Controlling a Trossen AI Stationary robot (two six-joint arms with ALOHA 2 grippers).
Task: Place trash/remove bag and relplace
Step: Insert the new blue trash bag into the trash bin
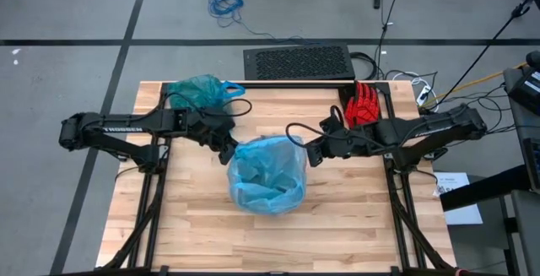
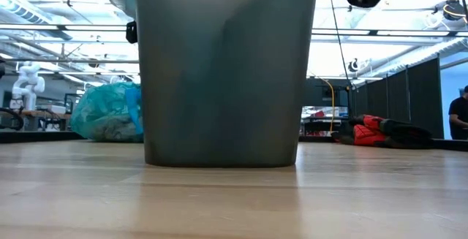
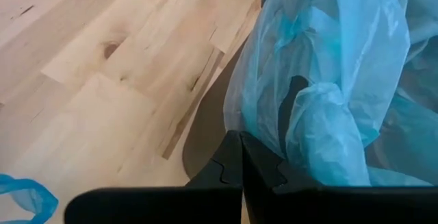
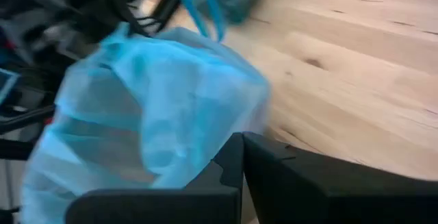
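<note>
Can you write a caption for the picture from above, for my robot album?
Two shut grippers, left gripper and right gripper, flank a bin lined with a sky-blue bag.

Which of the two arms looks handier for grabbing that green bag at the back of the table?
Probably the left. The green bag lies just behind the left claw, on that arm's side. The right claw sits across the blue-lined bin, nearer the red glove.
</note>
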